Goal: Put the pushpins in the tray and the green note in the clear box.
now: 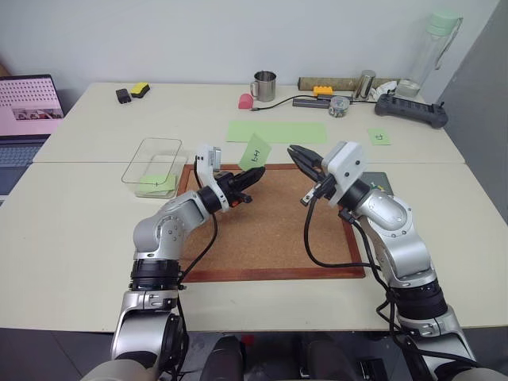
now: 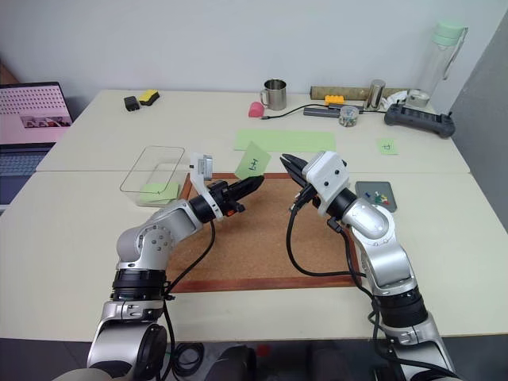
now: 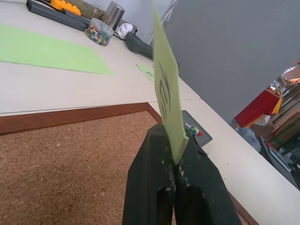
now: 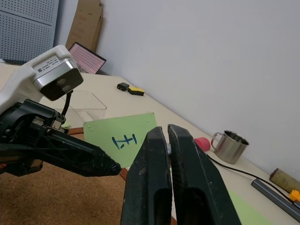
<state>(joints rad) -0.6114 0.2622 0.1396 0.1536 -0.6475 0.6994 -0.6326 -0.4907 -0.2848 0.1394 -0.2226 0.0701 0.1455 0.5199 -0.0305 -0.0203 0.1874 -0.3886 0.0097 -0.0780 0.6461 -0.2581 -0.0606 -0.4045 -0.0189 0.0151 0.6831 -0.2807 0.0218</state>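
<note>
Left gripper (image 1: 255,176) pinches the green note (image 1: 255,152); right gripper (image 1: 297,155) closed, empty

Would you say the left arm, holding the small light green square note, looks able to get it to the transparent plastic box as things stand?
Probably yes. The left tool is shut on the green note, the clear box sits open-topped just to its left, and nothing stands between them.

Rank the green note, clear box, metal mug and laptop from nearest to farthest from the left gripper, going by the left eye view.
1. Green note, pinched in the left gripper.
2. Clear box, on the robot's left.
3. Metal mug, far table edge.
4. Laptop, far left.
</note>
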